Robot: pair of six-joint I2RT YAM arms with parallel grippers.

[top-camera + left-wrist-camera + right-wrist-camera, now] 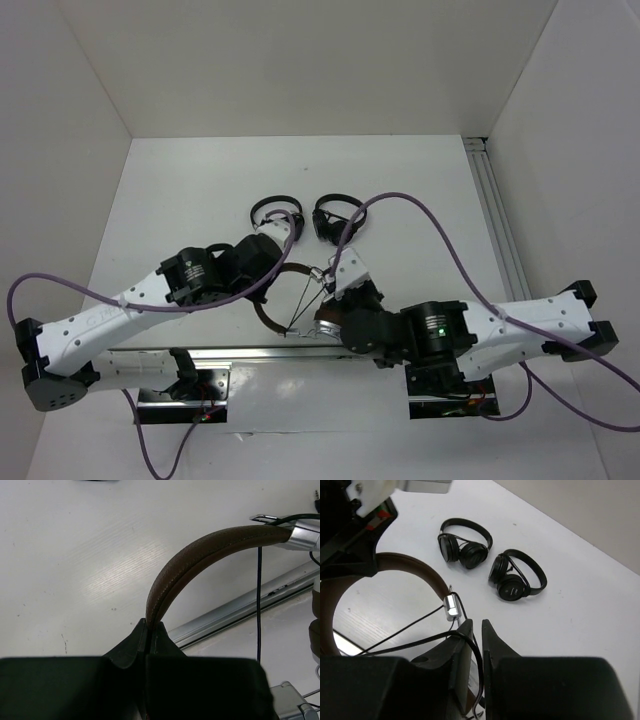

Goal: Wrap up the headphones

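The headphones' brown headband (200, 550) arches up out of my left gripper (149, 625), which is shut on it edge-on. From above, the headband (290, 267) lies between the two arms, with my left gripper (262, 283) at its left side. My right gripper (477, 626) stands open by a narrow gap beside the silver slider (452, 606). The thin black cable (410, 645) loops over its left finger and drops loosely between the jaws. The same cable (259, 605) hangs straight down in the left wrist view. The earcups are mostly hidden under my right gripper (328, 290).
Two small all-black headphones (276, 215) (338, 216) lie side by side just beyond the grippers. An aluminium rail (200, 352) runs along the near edge and another (500, 230) along the right side. White walls enclose the table.
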